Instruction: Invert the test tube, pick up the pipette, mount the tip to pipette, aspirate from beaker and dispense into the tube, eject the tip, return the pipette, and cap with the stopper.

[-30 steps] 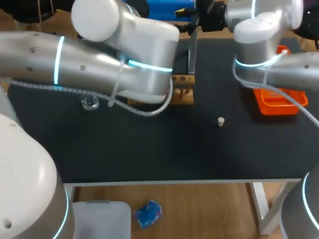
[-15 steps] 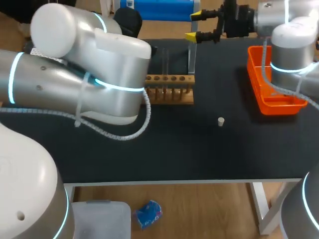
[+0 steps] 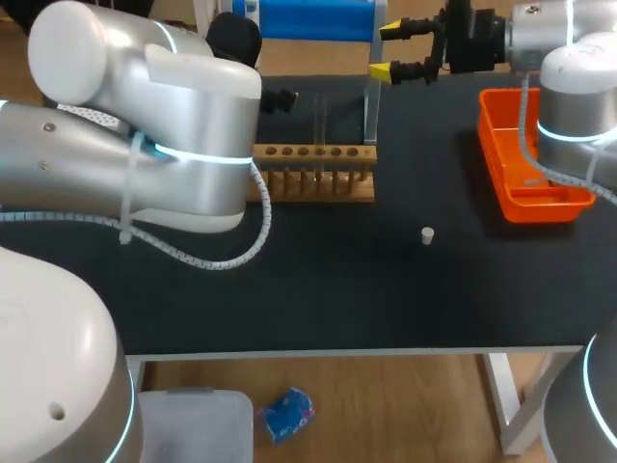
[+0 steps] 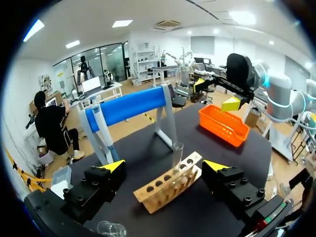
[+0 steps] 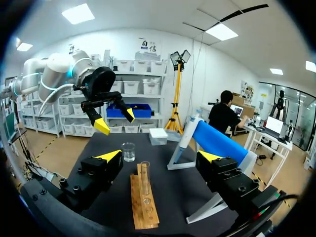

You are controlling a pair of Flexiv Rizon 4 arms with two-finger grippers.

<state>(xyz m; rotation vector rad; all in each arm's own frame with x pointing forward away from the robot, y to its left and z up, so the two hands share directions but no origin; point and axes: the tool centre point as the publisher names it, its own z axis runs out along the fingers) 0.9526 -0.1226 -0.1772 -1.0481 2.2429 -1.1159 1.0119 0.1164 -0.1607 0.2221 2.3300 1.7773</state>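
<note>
A clear test tube (image 3: 318, 118) stands upright in the wooden rack (image 3: 313, 174), mouth up. My left gripper (image 4: 164, 165) is open just behind the rack, and the test tube (image 4: 177, 155) shows between its spread tips, untouched. My right gripper (image 3: 388, 50) hangs open above the table's far edge, facing the rack (image 5: 143, 202) and holding nothing. A white pipette (image 5: 186, 136) leans at one end of the blue stand (image 3: 308, 19). The small pale stopper (image 3: 427, 234) lies on the mat right of the rack. The glass beaker (image 5: 128, 152) stands beyond the rack's far end, hidden under my left arm in the head view.
An orange tray (image 3: 525, 164) sits at the table's right side. A white tip box (image 5: 159, 136) stands near the beaker. The blue stand's grey legs (image 3: 371, 111) rise just behind the rack. My bulky left arm (image 3: 145, 145) covers the table's left part.
My left gripper has opened and let go of the test tube, which now stands free in the rack. The left arm has drawn back leftward. The right gripper has shifted slightly to the right.
</note>
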